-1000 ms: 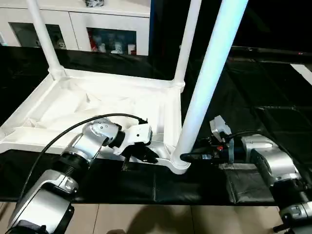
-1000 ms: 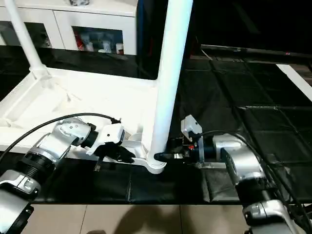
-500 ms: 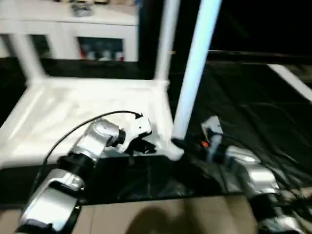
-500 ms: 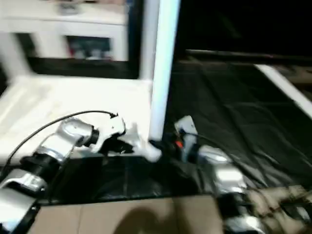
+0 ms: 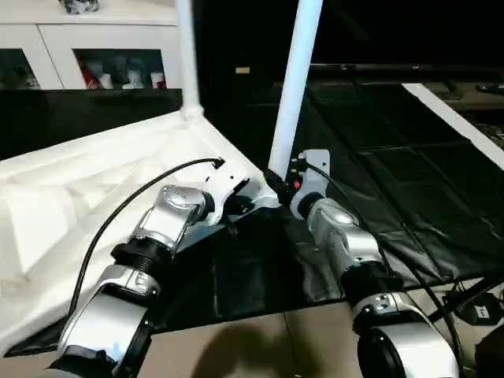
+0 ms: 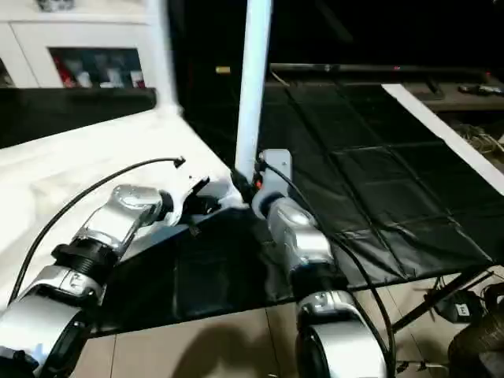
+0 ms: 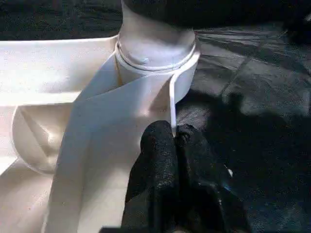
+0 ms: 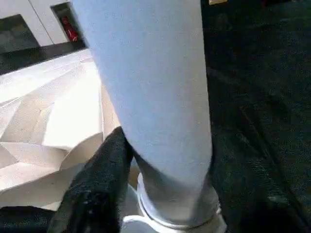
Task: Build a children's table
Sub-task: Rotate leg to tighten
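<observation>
Children's table [image 5: 94, 181], white plastic, is seen lying upside down on a black mat [image 5: 394, 181] spread over a work table, its ribbed underside turned up. Two tapered white tube legs are seen standing in its round corner sockets: a near leg [image 5: 293, 87] rises from the near corner socket [image 7: 158, 53], and a far leg [image 5: 186, 55] stands at the corner beyond it.

At the near corner socket both hands are gathered. The left hand [image 7: 174, 141] is pressed together, its two black fingers [image 7: 158, 160] pinching the thin upright rim of the table top just beside the socket. The right hand [image 8: 160, 160] is placed around the base of the near leg just above the socket, with one black finger [image 8: 104, 174] laid against the leg's side toward the table top; the fingers are held apart by the width of the leg, and whether the far finger touches it cannot be told. The silver forearms are seen reaching in toward this corner from either side, a black cable [image 5: 134, 201] arching over the left one.

Beyond the table, behind the far leg, a white cabinet with glass doors [image 5: 102, 55] is seen. Bare light flooring [image 5: 260, 346] is seen on the near side of the mat.
</observation>
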